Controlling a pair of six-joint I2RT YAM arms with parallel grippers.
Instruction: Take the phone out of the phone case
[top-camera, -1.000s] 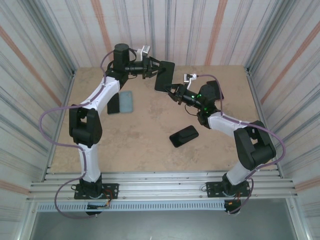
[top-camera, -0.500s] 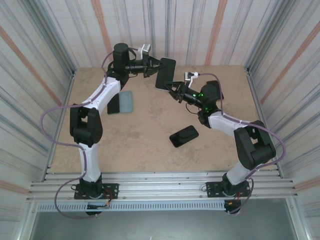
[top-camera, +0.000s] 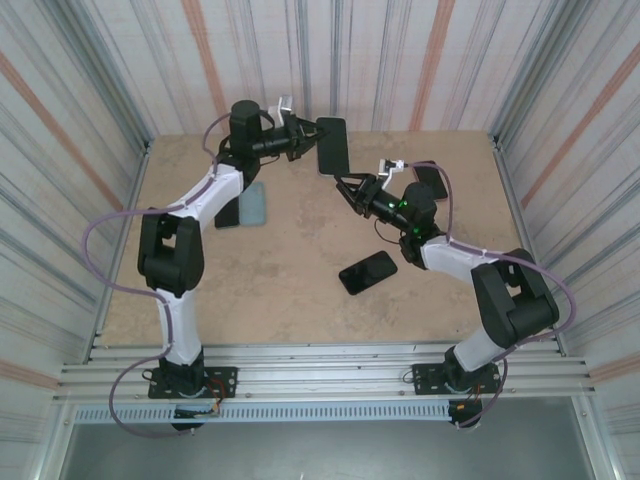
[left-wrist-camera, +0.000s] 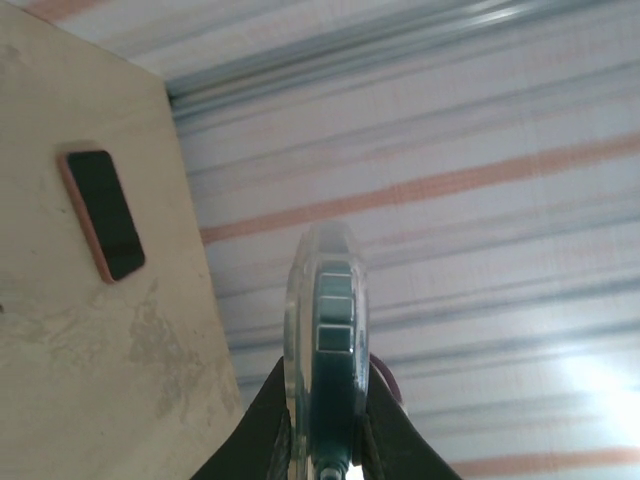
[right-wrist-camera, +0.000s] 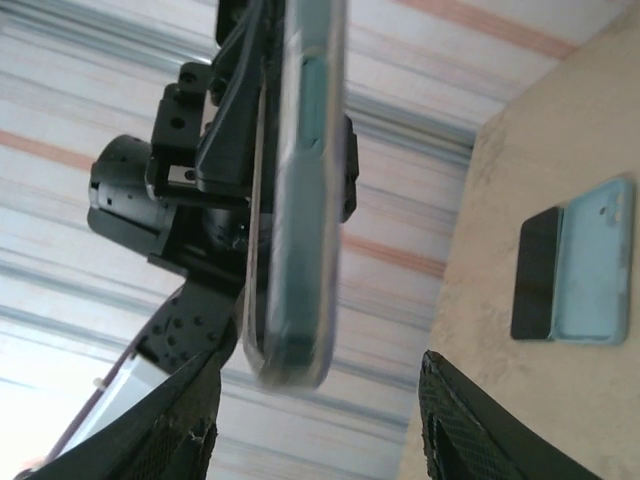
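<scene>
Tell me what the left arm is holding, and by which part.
A cased phone, pinched by the left fingers across its two faces, near one edge.

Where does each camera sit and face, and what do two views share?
Top external: above, behind the robot, facing down at the table; left arm and right arm show.
Left wrist: looks along shut left jaws at the cased phone.
Right wrist: looks between open right jaws at the cased phone.
Shared: the cased phone, both wrists.
</scene>
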